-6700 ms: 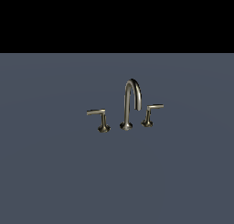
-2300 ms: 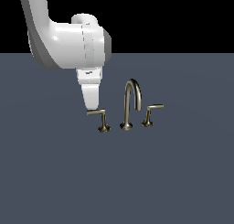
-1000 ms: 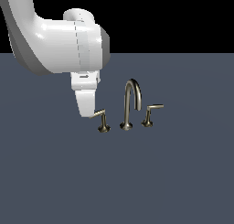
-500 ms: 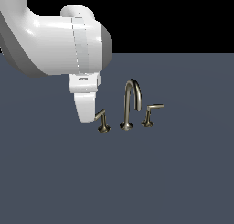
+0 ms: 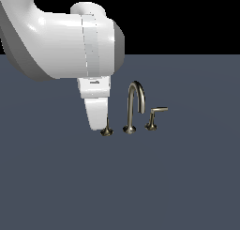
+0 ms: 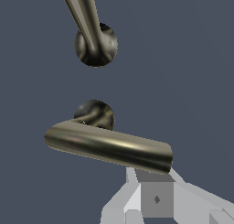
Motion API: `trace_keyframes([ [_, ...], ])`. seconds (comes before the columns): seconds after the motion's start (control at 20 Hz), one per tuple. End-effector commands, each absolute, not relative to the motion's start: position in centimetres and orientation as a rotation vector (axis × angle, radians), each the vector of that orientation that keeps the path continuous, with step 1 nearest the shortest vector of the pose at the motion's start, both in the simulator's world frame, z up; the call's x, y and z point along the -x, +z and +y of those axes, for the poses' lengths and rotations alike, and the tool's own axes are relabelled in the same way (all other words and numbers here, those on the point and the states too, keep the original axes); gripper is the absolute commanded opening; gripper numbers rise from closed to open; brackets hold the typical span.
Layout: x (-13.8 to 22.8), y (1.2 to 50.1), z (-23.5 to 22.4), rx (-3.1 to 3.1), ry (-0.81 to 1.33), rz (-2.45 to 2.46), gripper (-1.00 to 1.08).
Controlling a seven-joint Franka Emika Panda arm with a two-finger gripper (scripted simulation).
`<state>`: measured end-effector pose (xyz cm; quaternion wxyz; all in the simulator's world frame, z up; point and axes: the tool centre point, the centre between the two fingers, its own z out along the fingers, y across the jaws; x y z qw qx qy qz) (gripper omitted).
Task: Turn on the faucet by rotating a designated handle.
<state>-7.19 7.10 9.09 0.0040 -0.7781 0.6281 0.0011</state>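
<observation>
The faucet stands on the dark grey floor: the arched spout (image 5: pixel 134 106) in the middle, a shorter lever (image 5: pixel 155 115) at the exterior view's right. The handle is at the exterior view's left; only its post and flared base (image 5: pixel 107 131) show, the bar hidden behind my gripper (image 5: pixel 97 125). In the wrist view the handle's flat bar (image 6: pixel 109 147) lies close in front of my gripper (image 6: pixel 155 193), with its base (image 6: pixel 94 114) and the spout (image 6: pixel 87 17) beyond. My fingers sit right beside the bar's end. I cannot tell contact or whether the jaws are open.
The big white arm (image 5: pixel 56 41) fills the upper part of the exterior view at its left and hides the floor behind it. The dark grey floor (image 5: pixel 178 177) spreads flat all around the faucet.
The arm has come lower and looms larger in the exterior view. My gripper has moved right beside the handle's bar, which showed earlier and is now covered. Spout and shorter lever have not moved.
</observation>
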Motion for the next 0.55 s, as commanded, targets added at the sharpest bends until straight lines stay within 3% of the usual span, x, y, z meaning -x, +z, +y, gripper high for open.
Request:
trace_keyframes([
  [0.0, 7.2, 9.1, 7.0, 2.436, 0.003, 1.97, -1.0],
  [0.5, 5.5, 9.1, 1.3, 2.413, 0.0, 2.011, -1.0],
])
